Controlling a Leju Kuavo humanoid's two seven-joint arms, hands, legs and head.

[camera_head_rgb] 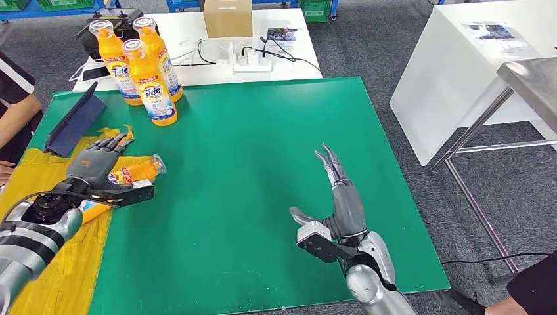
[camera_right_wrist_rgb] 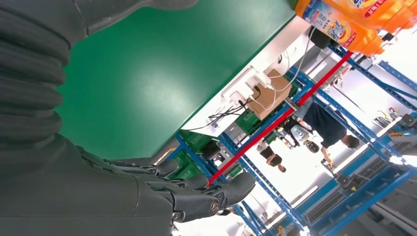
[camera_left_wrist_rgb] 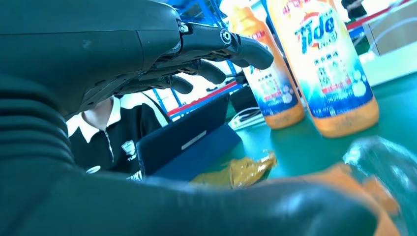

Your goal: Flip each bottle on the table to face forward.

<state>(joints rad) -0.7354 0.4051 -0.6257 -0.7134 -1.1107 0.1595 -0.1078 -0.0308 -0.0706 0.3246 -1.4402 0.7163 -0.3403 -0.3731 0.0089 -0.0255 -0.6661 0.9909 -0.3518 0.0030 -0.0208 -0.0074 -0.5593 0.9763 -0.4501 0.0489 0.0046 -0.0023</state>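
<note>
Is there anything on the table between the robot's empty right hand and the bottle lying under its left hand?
No. In the head view, only bare green mat stretches between the right hand and the lying bottle under the left hand.

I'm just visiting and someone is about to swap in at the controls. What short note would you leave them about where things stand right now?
Left robot hand: lies over the lying bottle at the table's left side, on the yellow sheet; whether it grips is unclear.
Right robot hand: open, fingers spread, holding nothing, above the green table.
Three upright bottles stand together at the far left, labels toward the robot.
Done: those three appear to face forward.
Left: stand the lying bottle up, label forward.
</note>
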